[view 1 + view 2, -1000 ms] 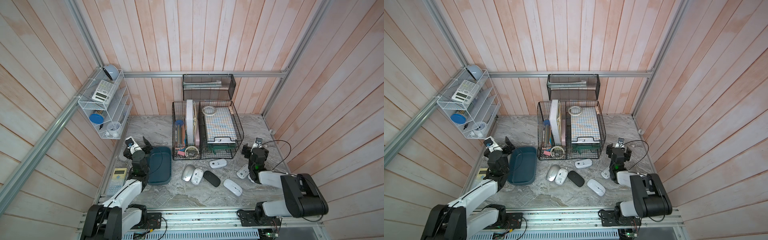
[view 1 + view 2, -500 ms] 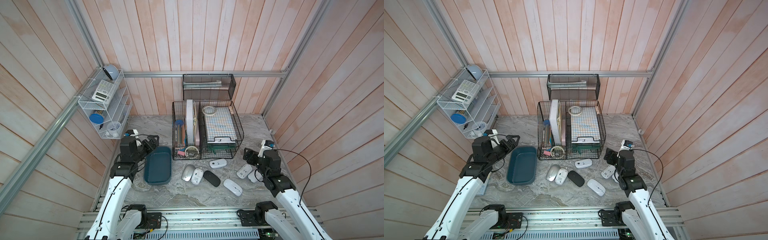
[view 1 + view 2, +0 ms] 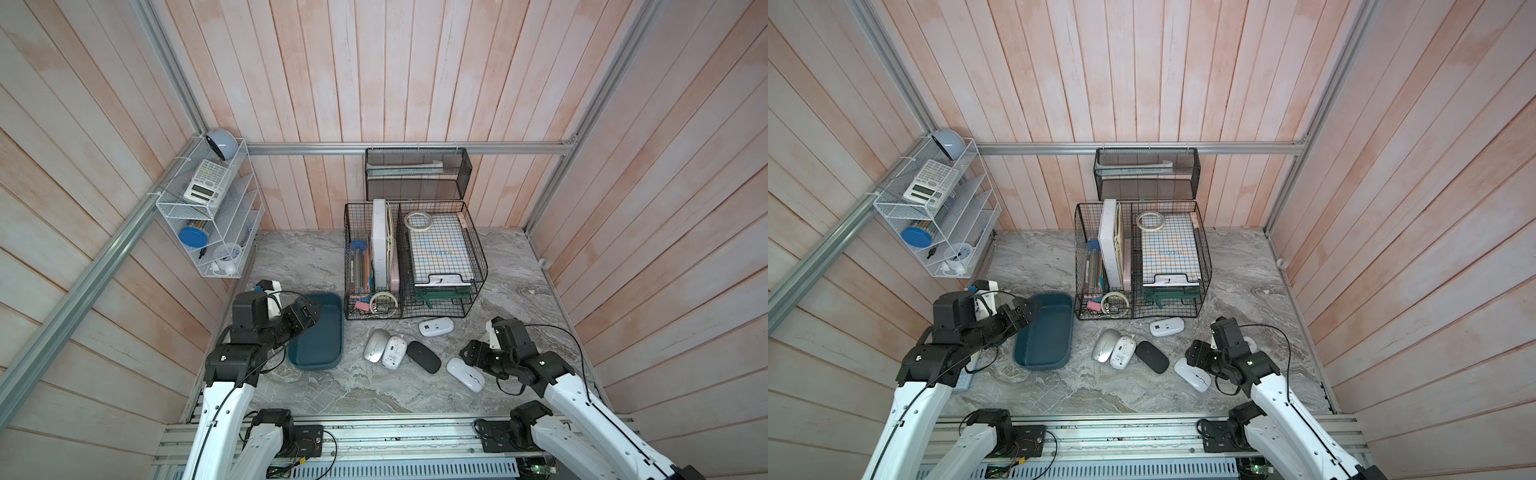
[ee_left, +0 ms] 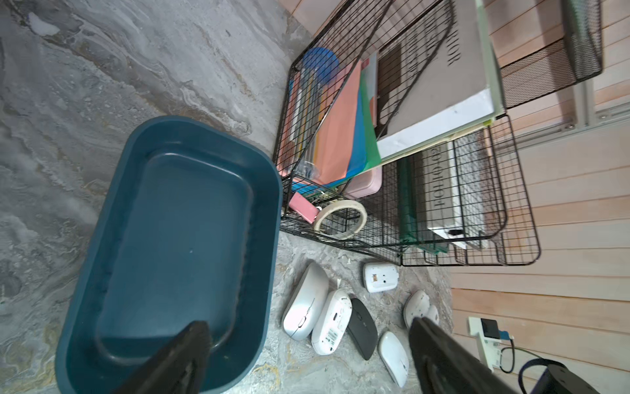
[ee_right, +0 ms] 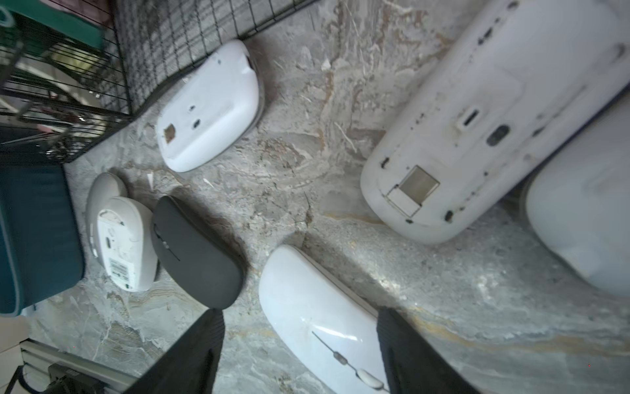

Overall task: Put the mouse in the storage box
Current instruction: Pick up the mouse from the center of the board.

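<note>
We see the box (image 3: 318,338) on the left side of the table (image 3: 299,257). It sits just left of the wire basket (image 3: 457,307). The left gripper (image 3: 311,312) hangs over the far left corner of the box. Its fingers (image 4: 191,348) are spread wide, and nothing is between them.

Some mice lie on the table to the right of the box. The grey mouse (image 3: 376,345) is the one nearest the box. The label mouse (image 3: 394,352) lies belly up, touching the grey one. The black mouse (image 3: 423,356) is just beside it on the right. The far mouse (image 3: 435,327) lies belly up near the front of the basket.

The white mouse (image 3: 465,374) lies on the table, top side up. It is well apart from the box, on the near right. The right gripper (image 3: 465,358) is down low at its far end.

In the right wrist view, that gripper's fingers (image 5: 409,354) stand apart, with the white mouse between them. One finger is right at the mouse's edge. Beside the other finger we see a strip of table. We cannot tell if any finger touches the mouse.

Close by, a dirty mouse (image 5: 460,136) lies belly up, just beside a pale mouse (image 5: 586,221).
</note>
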